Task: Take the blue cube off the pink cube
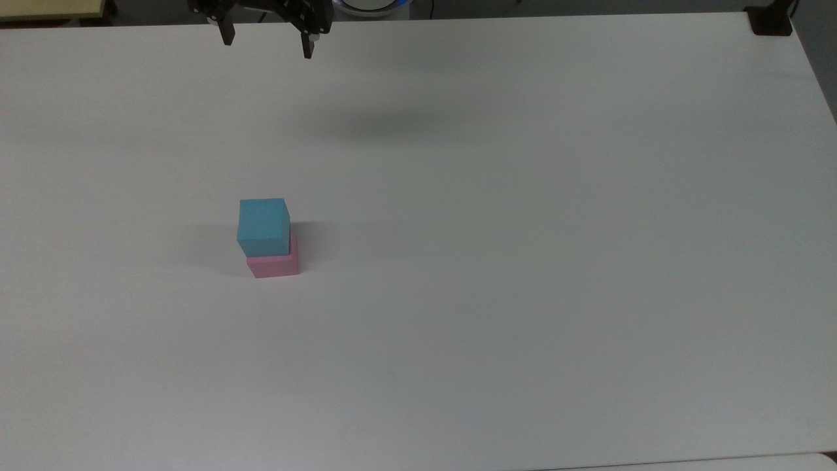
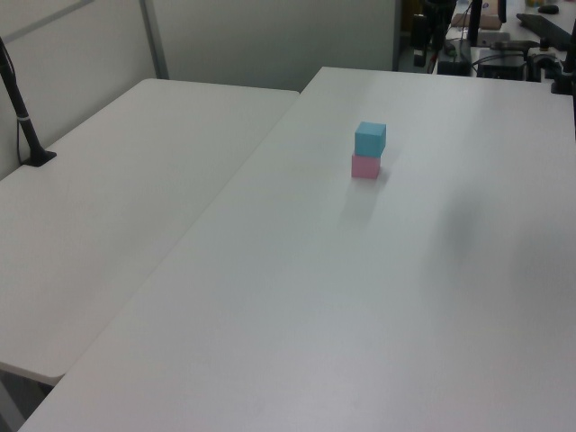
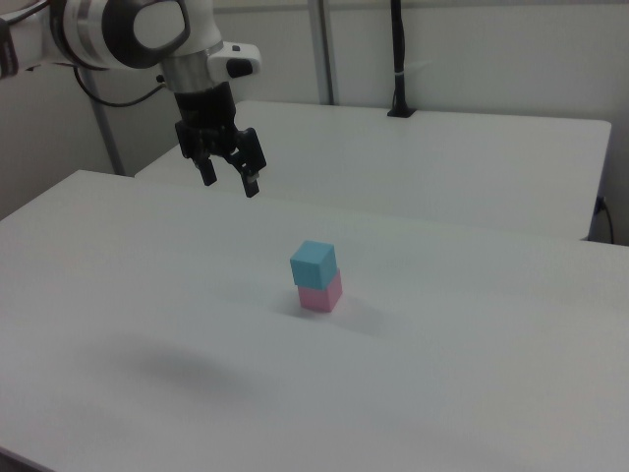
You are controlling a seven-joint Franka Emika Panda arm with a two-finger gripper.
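the blue cube sits on the pink cube, left of the top view's centre. the gripper hangs spread and empty at that frame's upper left, well apart, seemingly poised to approach.

the end effector points downward, raised in the air, both fingers spread apart with nothing between them.

The blue cube covers most of the pink cube beneath it. Above its spread fingers, the tool is cut off by the top view's upper edge.
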